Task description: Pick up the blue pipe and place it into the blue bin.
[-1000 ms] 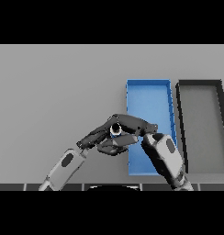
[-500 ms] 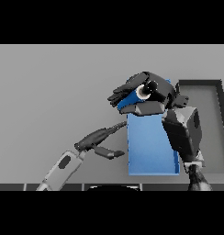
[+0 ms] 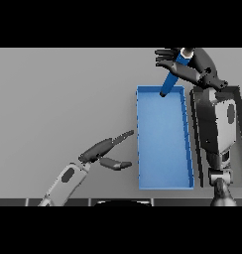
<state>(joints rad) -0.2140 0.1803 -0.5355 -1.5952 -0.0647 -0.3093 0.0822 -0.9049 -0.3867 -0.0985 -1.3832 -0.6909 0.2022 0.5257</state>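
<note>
The right hand (image 3: 190,67) is hovering above the far end of the blue bin (image 3: 185,139), near the far edge of the bench (image 3: 58,99), with its fingers (image 3: 165,58) grasping the upper part of the blue pipe (image 3: 172,77). The pipe is hanging tilted, its lower tip pointing down over the bin's far wall, so it is over the bin's far rim rather than its middle. Beside the blue bin, toward the right edge of the bench, a dark bin (image 3: 238,99) is sitting partly hidden by the right arm.

To place well, the hand should probably be drawing the pipe a little nearer, over the open blue floor, and lowering it before letting go; releasing from here risks the tip catching the far wall and tipping outside.

The left hand (image 3: 105,151) is resting idle above the bench near the bin's left wall, fingers relaxed and holding nothing.
</note>
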